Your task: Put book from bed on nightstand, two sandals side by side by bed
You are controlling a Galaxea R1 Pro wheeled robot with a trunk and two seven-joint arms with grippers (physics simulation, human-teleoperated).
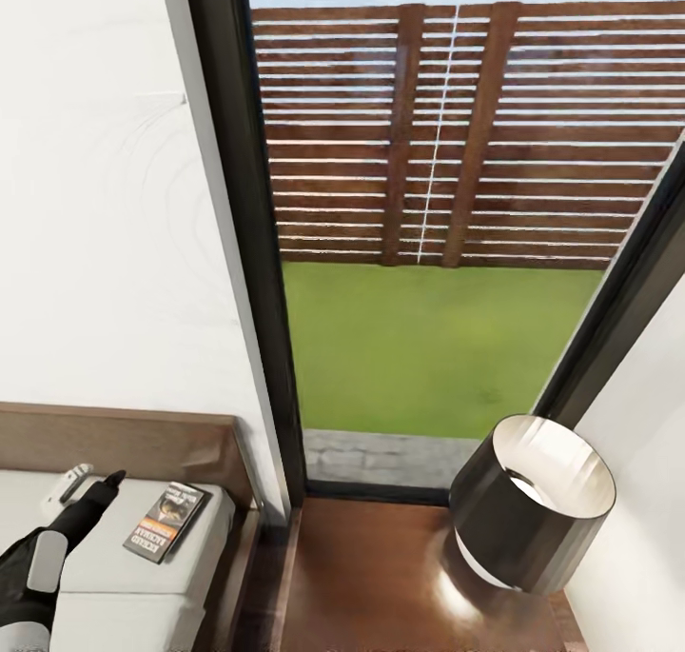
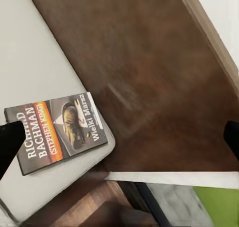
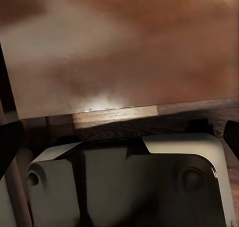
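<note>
- Left gripper is hanging over the mattress corner of the bed, and its jaws are standing wide apart; nothing is sitting between them.
- One dark fingertip is appearing at the edge of the left wrist view, just beside the top end of the book, and the other fingertip is appearing far across at the opposite edge.
- Lying flat near the bed's corner, cover up, the book is resting close to the headboard and to the mattress edge.
- It is looking thin and light, a paperback which is probably bending a little, with a smooth cover that may be slipping between the pads.
- Because it is lying flat on soft bedding, I judge that taking it by the long edge near the mattress border is the best way, with one finger pressing down into the mattress.
- Beside the bed, the nightstand is showing a glossy brown top, and a dark lamp is occupying its far right part.
- Right gripper: its jaws are standing wide apart in the right wrist view, with nothing between them.
</note>
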